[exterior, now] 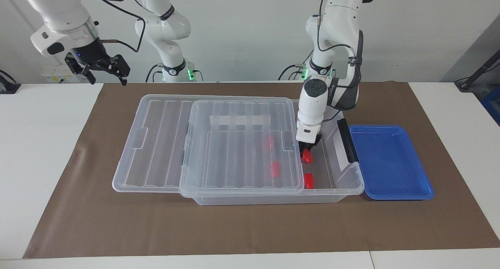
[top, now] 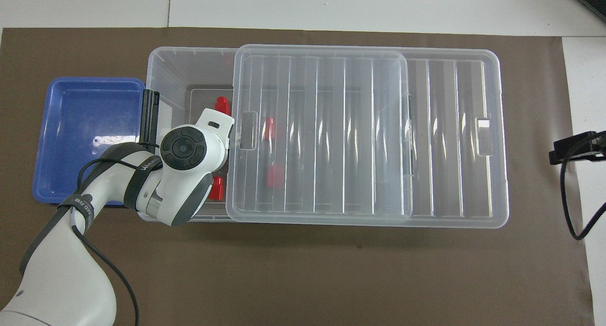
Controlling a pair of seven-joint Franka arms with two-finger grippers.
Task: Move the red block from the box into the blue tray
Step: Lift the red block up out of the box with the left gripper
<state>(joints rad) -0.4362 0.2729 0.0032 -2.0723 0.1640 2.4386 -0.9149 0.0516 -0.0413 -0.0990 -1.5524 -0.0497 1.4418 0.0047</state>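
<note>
The clear box (exterior: 351,171) (top: 189,66) lies mid-table with its ribbed lid (exterior: 164,144) (top: 450,136) slid toward the right arm's end, leaving the tray end uncovered. My left gripper (exterior: 307,151) reaches down into that opening and is shut on a red block (exterior: 308,157); the arm's hand hides both in the overhead view. Other red blocks (exterior: 309,180) (top: 221,105) (top: 217,188) lie in the opening, and two (exterior: 275,168) (top: 274,176) show through the lid. The blue tray (exterior: 390,163) (top: 85,136) holds nothing. My right gripper (exterior: 105,70) waits open, raised.
The box's black clip handle (exterior: 347,140) (top: 150,115) stands between the opening and the tray. A brown mat (exterior: 250,226) covers the table under everything. The right gripper's black tip (top: 575,146) shows at the mat's edge in the overhead view.
</note>
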